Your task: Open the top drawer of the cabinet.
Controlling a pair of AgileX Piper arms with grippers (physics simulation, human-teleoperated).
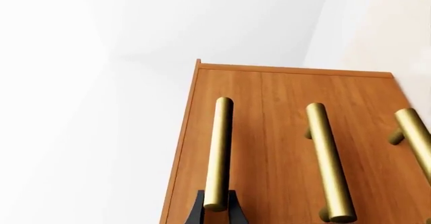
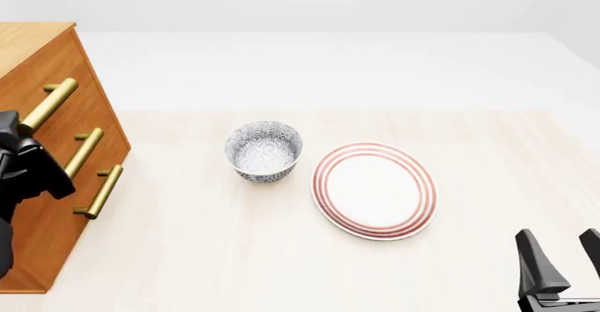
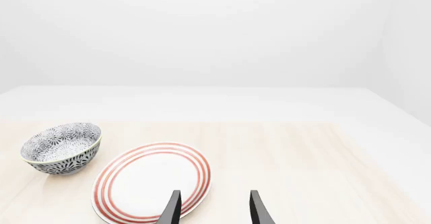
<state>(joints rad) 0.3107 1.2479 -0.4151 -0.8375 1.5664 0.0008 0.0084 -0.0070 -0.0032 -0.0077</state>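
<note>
From the front camera I see the cabinet (image 2: pixel 66 150) cut off at the left edge, and my left arm covers the near end of the top handle (image 2: pixel 49 105). My right gripper (image 2: pixel 563 259) is clipped at the bottom edge.

Left end effector (image 1: pixel 216 210) closed; right end effector (image 2: pixel 564 263) open, upright.
</note>
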